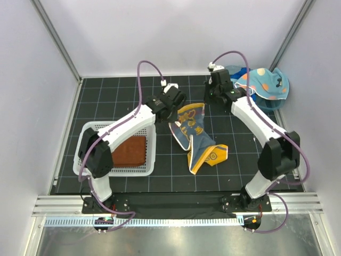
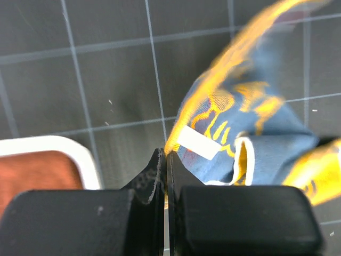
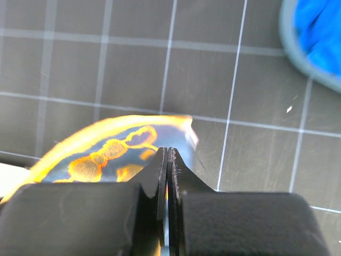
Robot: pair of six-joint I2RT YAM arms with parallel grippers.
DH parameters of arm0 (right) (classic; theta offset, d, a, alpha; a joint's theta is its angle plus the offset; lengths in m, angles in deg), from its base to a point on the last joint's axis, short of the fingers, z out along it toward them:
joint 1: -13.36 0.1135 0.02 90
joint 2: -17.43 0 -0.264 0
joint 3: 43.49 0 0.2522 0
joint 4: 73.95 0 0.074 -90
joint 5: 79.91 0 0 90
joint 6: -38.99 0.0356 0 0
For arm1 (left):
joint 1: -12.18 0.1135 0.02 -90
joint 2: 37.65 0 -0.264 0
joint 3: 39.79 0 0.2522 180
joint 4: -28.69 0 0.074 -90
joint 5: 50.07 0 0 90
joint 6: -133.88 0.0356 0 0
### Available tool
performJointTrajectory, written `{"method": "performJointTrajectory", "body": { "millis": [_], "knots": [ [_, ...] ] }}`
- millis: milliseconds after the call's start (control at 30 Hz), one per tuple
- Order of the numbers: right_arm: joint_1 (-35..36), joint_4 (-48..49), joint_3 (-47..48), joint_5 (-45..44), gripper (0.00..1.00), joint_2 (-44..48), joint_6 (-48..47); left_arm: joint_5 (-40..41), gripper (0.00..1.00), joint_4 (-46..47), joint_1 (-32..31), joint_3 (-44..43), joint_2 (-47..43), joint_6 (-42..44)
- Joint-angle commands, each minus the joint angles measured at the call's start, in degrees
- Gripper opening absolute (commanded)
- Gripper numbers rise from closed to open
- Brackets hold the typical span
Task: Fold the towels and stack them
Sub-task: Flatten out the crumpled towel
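Overhead, close downward wrists (shared towel [image 1: 196, 137])

Both arms were extended forward, elbows bent, wrists angled toward each other. The left gripper [image 2: 165, 160] was clamped, an edge of the patterned towel [image 2: 250, 138] pinched at its jaw tips. The right gripper [image 3: 168, 157] was closed, jaws meeting flat with no gap.

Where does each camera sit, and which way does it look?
Top view: high behind the arms, looking down at the grid mat; the left arm and right arm show whole, bases nearest.
Left wrist view: on the left arm, looking down past its shut jaws at the patterned towel and the white basket.
Right wrist view: on the right arm, looking down past its shut jaws at that towel and the blue tub.
Shared: both wrist views show that towel's yellow edge at the jaws.
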Motion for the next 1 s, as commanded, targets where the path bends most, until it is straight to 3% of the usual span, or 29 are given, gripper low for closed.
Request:
{"method": "performJointTrajectory", "body": {
  "millis": [0,200,367,500,633,700,800,833,867,967],
  "knots": [
    [-0.14,-0.80,3.76,-1.79,0.01,6.72,0.85,3.43,0.00,-2.31,0.15,-5.29,-6.74,8.22],
    [-0.14,-3.61,7.81,-1.62,0.01,14.38,-0.20,-0.24,0.00,-2.40,0.06,-10.04,-11.93,15.61],
    [-0.23,-2.05,4.50,-0.39,0.04,14.38,0.23,-7.89,0.00,-5.57,0.06,-15.05,-8.95,17.64],
    [-0.66,-1.15,0.52,-4.42,0.06,15.17,3.74,-14.58,0.00,-9.78,-0.64,-25.67,-1.14,17.64],
    [-4.52,-4.58,0.87,-8.21,0.06,15.26,6.73,-16.87,0.00,-17.76,-5.02,-44.53,8.79,17.55],
    [-6.72,-5.28,0.52,-7.42,0.06,15.87,7.62,-17.22,0.00,-17.61,-7.84,-46.00,10.13,15.28],
    [-8.05,-5.99,0.17,-8.30,0.06,16.49,7.10,-18.72,0.00,-10.16,-8.03,-32.68,3.38,9.92],
    [-7.96,-5.81,-0.53,-8.21,0.06,16.67,7.01,-18.11,0.00,-5.27,-7.77,-22.37,1.27,6.25],
    [-8.05,-5.64,-0.97,-7.34,0.06,16.41,6.92,-17.75,0.00,-3.39,-7.15,-17.83,-2.58,4.04],
    [-7.96,-3.89,-4.56,-7.07,0.07,16.23,8.23,-18.89,0.00,1.19,-4.17,-5.09,-4.03,-0.11]
  ]
}}
